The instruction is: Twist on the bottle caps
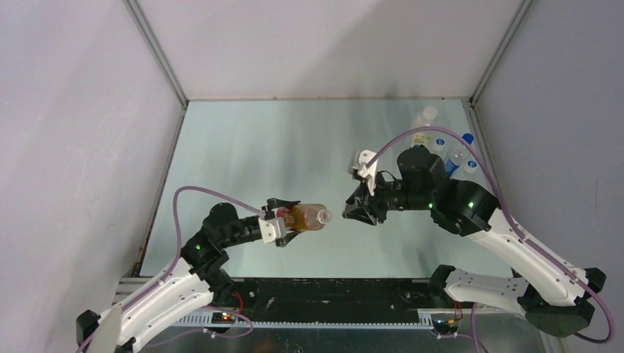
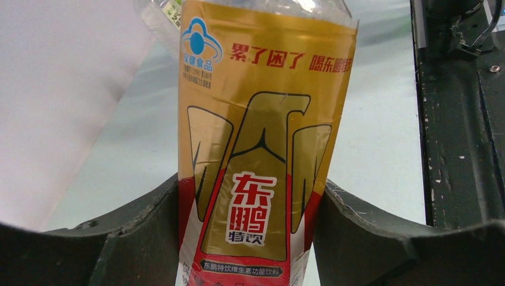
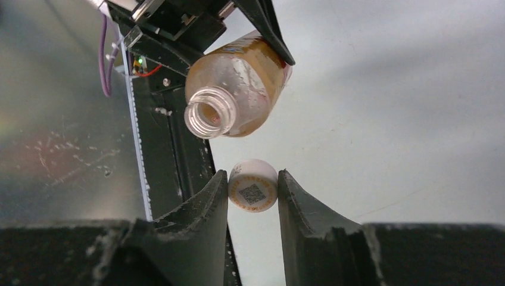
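The left arm (image 1: 184,272) reaches in from the near left corner, over the pale tabletop (image 1: 294,140). The left jaws grasp the amber bottle (image 1: 307,218) around its labelled body. In the left wrist view the two dark fingers (image 2: 137,238) press against either side of the yellow and red label of this bottle (image 2: 262,149). The bottle lies roughly on its side, lifted off the tabletop, with its neck pointing right toward the other arm. Its mouth is open and the thread is bare, as the right wrist view shows from the front (image 3: 244,89).

Just right of the neck, with a small gap between, are the right jaws. They are clenched on the white cap (image 3: 253,192), one finger (image 3: 208,202) on each side of its rim. The cap's round face carries a square printed code and is turned toward the wrist camera. In that view the cap sits near the bottle mouth, below it and apart from it. From above, the cap is hidden by the jaws.

The right arm (image 1: 471,209) bends in from the near right corner. Behind it, in the far right corner of the tabletop, stand several clear bottles (image 1: 458,154), partly hidden by the arm. One blue cap shows on them, and a white-topped bottle (image 1: 427,118) stands just beside.
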`<state>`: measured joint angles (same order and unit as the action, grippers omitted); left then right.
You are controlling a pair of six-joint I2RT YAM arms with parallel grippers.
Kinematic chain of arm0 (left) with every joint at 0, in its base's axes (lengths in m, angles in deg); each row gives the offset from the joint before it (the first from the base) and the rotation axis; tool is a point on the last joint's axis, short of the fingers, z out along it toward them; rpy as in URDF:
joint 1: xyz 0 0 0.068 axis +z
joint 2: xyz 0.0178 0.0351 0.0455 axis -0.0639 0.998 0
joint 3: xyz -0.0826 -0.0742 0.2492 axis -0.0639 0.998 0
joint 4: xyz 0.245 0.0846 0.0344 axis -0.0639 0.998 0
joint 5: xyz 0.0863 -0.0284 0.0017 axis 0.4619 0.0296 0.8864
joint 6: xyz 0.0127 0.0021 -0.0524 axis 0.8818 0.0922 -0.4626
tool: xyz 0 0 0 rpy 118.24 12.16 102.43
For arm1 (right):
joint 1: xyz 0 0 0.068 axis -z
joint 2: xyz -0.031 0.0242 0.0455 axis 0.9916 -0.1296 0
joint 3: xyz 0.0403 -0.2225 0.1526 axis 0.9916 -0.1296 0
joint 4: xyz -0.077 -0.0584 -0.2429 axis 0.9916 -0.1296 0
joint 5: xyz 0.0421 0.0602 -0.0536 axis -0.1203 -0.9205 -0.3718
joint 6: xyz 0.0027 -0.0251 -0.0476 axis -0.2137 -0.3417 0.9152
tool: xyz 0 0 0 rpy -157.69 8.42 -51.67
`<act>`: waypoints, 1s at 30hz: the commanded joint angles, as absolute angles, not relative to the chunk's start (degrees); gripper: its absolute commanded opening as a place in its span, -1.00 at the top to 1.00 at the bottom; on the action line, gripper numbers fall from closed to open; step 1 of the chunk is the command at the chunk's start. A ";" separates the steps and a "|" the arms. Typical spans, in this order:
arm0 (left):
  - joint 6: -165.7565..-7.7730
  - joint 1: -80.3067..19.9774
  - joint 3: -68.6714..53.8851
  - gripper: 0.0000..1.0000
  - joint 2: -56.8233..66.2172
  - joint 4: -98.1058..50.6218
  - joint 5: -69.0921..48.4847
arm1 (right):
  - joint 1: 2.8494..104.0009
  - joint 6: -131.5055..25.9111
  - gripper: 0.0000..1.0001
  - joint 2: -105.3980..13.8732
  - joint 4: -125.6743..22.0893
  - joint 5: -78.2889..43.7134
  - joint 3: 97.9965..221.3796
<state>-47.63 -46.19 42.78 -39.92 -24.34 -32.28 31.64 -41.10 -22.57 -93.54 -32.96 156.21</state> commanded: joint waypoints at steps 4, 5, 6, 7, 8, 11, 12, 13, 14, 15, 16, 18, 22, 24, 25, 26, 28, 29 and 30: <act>-46.35 -46.40 39.09 0.25 -38.90 -22.06 -34.56 | 26.89 -27.74 1.00 -22.99 -92.21 -30.00 159.31; -46.36 -46.39 38.87 0.26 -38.65 -22.01 -34.58 | 25.96 -27.06 1.00 -23.07 -91.96 -29.04 159.30; -46.40 -46.38 38.77 0.27 -38.55 -22.04 -34.70 | 25.47 -25.76 1.00 -23.14 -91.62 -28.75 159.29; -46.42 -46.38 38.48 0.27 -38.32 -22.00 -34.95 | 24.49 -25.24 1.00 -23.31 -91.41 -28.16 159.29; -46.42 -46.45 38.35 0.28 -38.17 -22.00 -35.15 | 24.12 -24.23 1.00 -23.53 -90.98 -27.82 159.29; -46.23 -46.38 37.50 0.30 -37.44 -21.12 -35.94 | 22.43 -22.61 1.00 -23.99 -90.20 -27.10 159.31; -46.16 -46.42 37.34 0.31 -37.33 -20.63 -36.09 | 22.17 -22.12 1.00 -24.22 -89.73 -27.12 159.30; -45.98 -46.40 37.11 0.31 -37.16 -20.13 -36.26 | 21.80 -21.88 1.00 -24.34 -89.46 -27.18 159.29; -45.95 -46.43 37.01 0.32 -37.10 -20.05 -36.29 | 21.62 -21.52 1.00 -24.57 -89.36 -27.24 159.29; -45.99 -46.40 36.83 0.32 -37.06 -20.03 -36.33 | 21.54 -21.40 1.00 -24.69 -89.17 -27.41 159.29; -46.00 -46.39 36.78 0.33 -37.05 -20.04 -36.35 | 21.40 -21.25 1.00 -24.81 -89.08 -27.58 159.29; -46.10 -46.41 36.67 0.34 -37.12 -20.11 -36.27 | 21.16 -21.28 1.00 -24.95 -88.61 -27.80 159.29; -46.48 -46.43 36.65 0.36 -37.13 -20.07 -36.32 | 20.97 -21.37 1.00 -25.17 -87.98 -28.73 159.31; -46.81 -46.45 36.65 0.37 -37.24 -20.26 -36.46 | 20.81 -21.32 1.00 -25.42 -87.98 -29.10 159.29; -47.11 -46.44 36.65 0.38 -37.32 -20.38 -36.48 | 20.84 -21.23 1.00 -25.59 -88.17 -29.26 159.29; -47.31 -46.41 36.65 0.39 -37.42 -20.58 -36.43 | 20.80 -21.12 1.00 -25.68 -88.32 -29.56 159.33; -47.73 -46.38 36.72 0.41 -37.56 -20.99 -36.54 | 20.70 -20.76 1.00 -26.15 -89.18 -30.09 159.29; -47.97 -46.38 36.77 0.42 -37.52 -21.14 -36.60 | 20.75 -20.47 1.00 -26.52 -89.39 -30.33 159.29; -48.32 -46.38 36.81 0.42 -37.41 -21.27 -36.77 | 20.71 -20.40 1.00 -26.67 -89.79 -30.97 159.29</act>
